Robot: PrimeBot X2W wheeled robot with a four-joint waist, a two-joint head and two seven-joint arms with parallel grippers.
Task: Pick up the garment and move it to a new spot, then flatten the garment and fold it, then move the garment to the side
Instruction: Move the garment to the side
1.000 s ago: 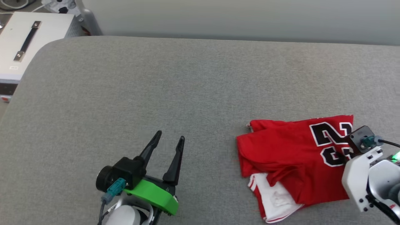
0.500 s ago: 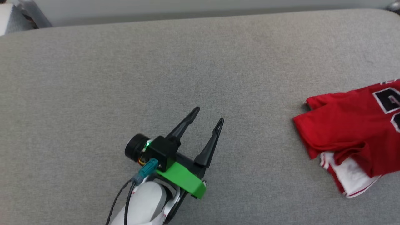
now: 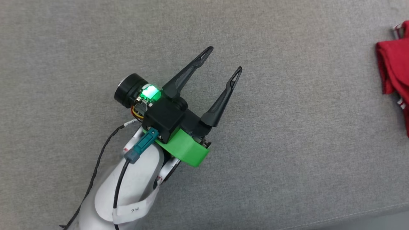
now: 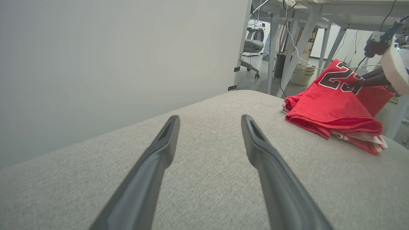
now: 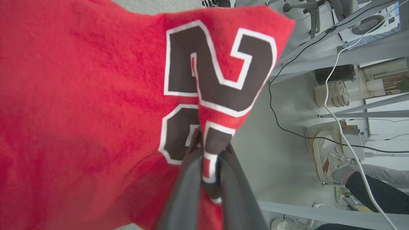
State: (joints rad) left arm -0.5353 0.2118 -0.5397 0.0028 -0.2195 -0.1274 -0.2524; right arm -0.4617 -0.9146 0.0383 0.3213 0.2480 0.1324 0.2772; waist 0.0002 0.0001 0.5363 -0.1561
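LEFT ARM IDLE, RIGHT ARM AT WORK: The left gripper (image 3: 223,59) hovers above the grey padded surface (image 3: 287,143) in the head view. Its two dark fingers are spread wide with nothing between them, pointing toward 1 o'clock. A green light (image 3: 150,92) glows on its wrist housing. The garment (image 3: 394,64), a red jersey, shows as a bunched edge at the frame's 3 o'clock margin, well apart from that gripper. From the left wrist camera, the jersey lies in a loose heap on the surface at 2 o'clock. White sleeve fabric peeks from beneath its red folds, and the corner bearing black, white-outlined numerals is lifted off the surface. The right gripper (image 4: 354,83) pinches that raised corner. Its own wrist camera shows the fingers closed tight on a fold of red cloth right at the numerals, the rest of the shirt spreading toward 9 o'clock. Beyond the cloth, at 4 o'clock, a person's shoe (image 5: 329,156) rests on the floor near a pale basket (image 5: 326,94).
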